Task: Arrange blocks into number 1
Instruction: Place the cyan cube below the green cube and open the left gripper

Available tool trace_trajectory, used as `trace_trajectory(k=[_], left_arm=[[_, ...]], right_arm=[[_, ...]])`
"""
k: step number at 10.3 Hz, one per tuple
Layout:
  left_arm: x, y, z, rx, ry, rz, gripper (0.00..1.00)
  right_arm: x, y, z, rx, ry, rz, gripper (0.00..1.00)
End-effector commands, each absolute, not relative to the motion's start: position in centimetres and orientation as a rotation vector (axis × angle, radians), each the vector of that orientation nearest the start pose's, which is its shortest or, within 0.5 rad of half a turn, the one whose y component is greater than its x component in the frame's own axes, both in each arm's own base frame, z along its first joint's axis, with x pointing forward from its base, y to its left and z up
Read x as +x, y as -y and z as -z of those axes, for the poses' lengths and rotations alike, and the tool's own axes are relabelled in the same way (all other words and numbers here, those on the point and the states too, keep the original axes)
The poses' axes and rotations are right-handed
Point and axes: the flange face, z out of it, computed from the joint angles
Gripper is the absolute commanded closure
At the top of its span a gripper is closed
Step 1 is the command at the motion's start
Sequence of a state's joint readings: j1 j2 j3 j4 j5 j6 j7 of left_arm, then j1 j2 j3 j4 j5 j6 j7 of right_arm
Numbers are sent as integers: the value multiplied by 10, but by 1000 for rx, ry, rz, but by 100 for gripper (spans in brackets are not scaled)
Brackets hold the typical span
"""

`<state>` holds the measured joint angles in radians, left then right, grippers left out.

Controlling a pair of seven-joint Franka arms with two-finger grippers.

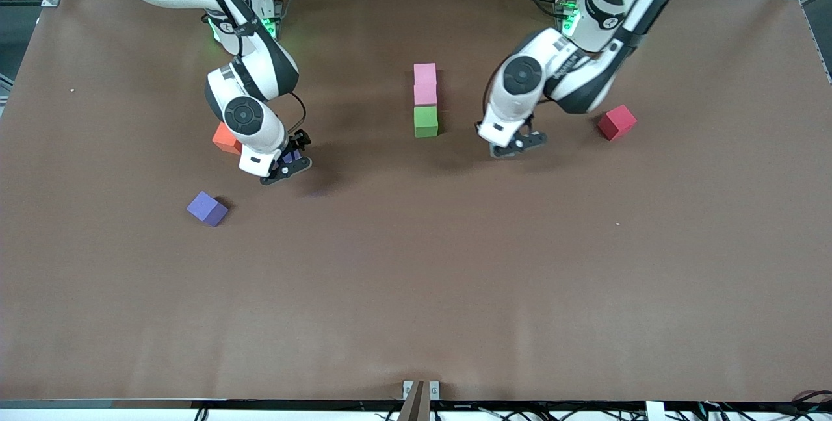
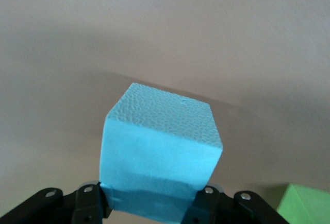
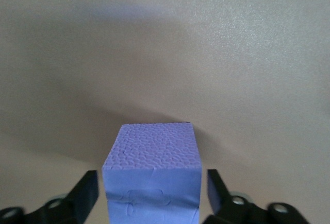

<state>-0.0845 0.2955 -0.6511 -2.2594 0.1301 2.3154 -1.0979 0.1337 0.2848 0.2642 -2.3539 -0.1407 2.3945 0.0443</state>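
We've got the left hand (image 1: pixel 518 146) pinching a light blue block (image 2: pixel 161 154) just off the tabletop (image 1: pixel 416 291), the green block (image 1: pixel 426 121) & two pink blocks (image 1: pixel 425 83) in a column toward the right arm's end from it. The right hand (image 1: pixel 287 167) sits w/ fingers (image 3: pixel 85 190) spread either side of a purple block (image 3: pixel 152 175), gaps showing both sides; a 2nd purple block (image 1: pixel 207 208), an orange block (image 1: pixel 225 138) beside it, a red block (image 1: pixel 617 122) by the left arm. To do this well, we'd centre the purple block btwn the fingers, squeeze square on flat faces, then lift straight.
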Motion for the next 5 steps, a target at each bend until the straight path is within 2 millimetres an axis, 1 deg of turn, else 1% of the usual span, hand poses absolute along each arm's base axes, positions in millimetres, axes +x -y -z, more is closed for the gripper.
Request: trace_trajectory(k=[1, 2, 3, 4, 5], left_arm=[[360, 389, -256, -3046, 426, -308, 59], [352, 402, -260, -3061, 415, -325, 59], [352, 409, -265, -3079, 410, -332, 59], [358, 417, -269, -3101, 405, -341, 59], [368, 425, -272, -3125, 408, -350, 59]], right_arm=[[443, -188, -203, -3095, 765, -331, 95], [446, -189, -210, -3105, 748, -328, 100], [454, -193, -221, -3115, 733, -346, 100], [465, -201, -237, -3132, 683, -370, 100], [477, -218, -256, -3152, 631, -367, 100]])
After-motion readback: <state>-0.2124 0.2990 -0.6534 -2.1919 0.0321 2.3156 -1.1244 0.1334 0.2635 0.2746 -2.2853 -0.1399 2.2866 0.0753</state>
